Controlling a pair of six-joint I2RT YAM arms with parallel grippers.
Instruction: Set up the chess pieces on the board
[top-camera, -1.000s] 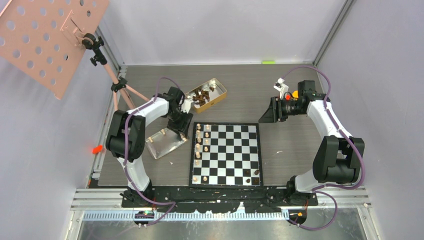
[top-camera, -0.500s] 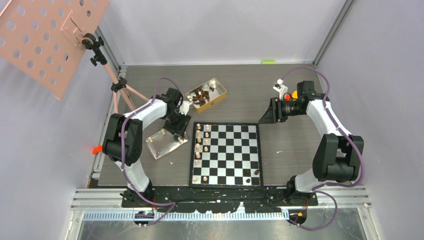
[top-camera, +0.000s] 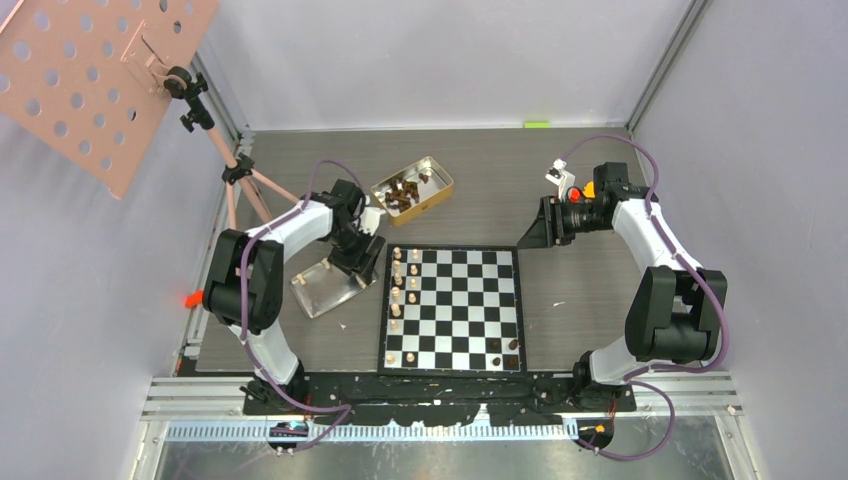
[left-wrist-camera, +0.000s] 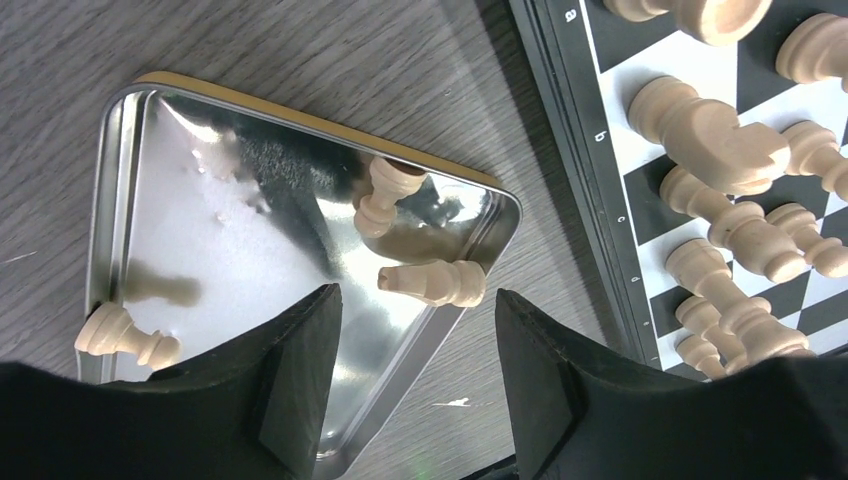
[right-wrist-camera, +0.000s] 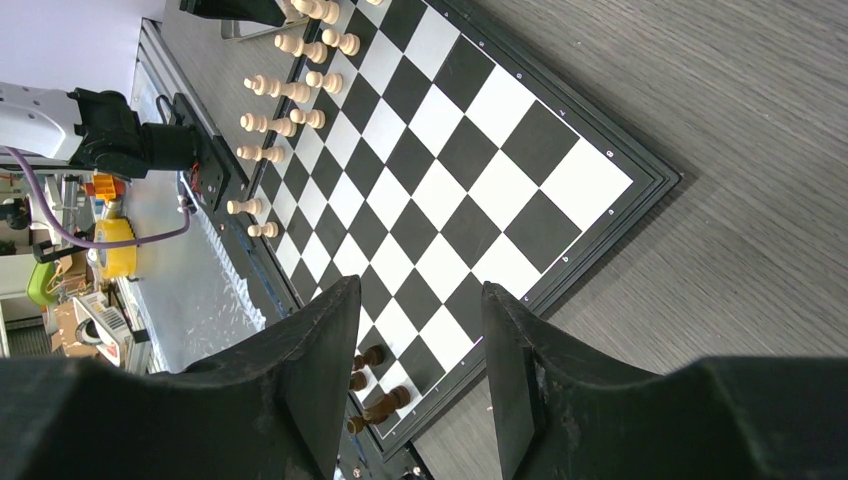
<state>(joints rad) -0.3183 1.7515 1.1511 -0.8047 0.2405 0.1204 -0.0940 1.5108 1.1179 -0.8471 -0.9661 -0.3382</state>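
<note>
the board (top-camera: 452, 308) lies flat between the two arms. pale pieces (top-camera: 398, 285) stand in the two files along its left edge, and a few dark pieces (top-camera: 505, 350) stand at its near right corner. most squares are bare, so the set-up looks to be at an early stage.

just left of the board, close but not touching, lies a shiny tray (left-wrist-camera: 200, 200) with a gold rim. it holds three pale men, all lying on their sides. beyond the board's far left corner sits a gold tin (top-camera: 412, 187) with a heap of dark men in it.

the left gripper (left-wrist-camera: 410, 310) hangs over the tray corner nearest the board, jaws spread wide and empty. the right gripper (right-wrist-camera: 415, 300) is also wide and empty, over the board's far right corner.

the step in hand seems to be picking a pale man from the tray. the fallen piece (left-wrist-camera: 432, 281) closest to the board lies right between the jaws. a good grasp would come straight down and close across its slim waist, not its round base. it should also keep clear of the tray wall, since the slick metal may let the piece skid or roll.
</note>
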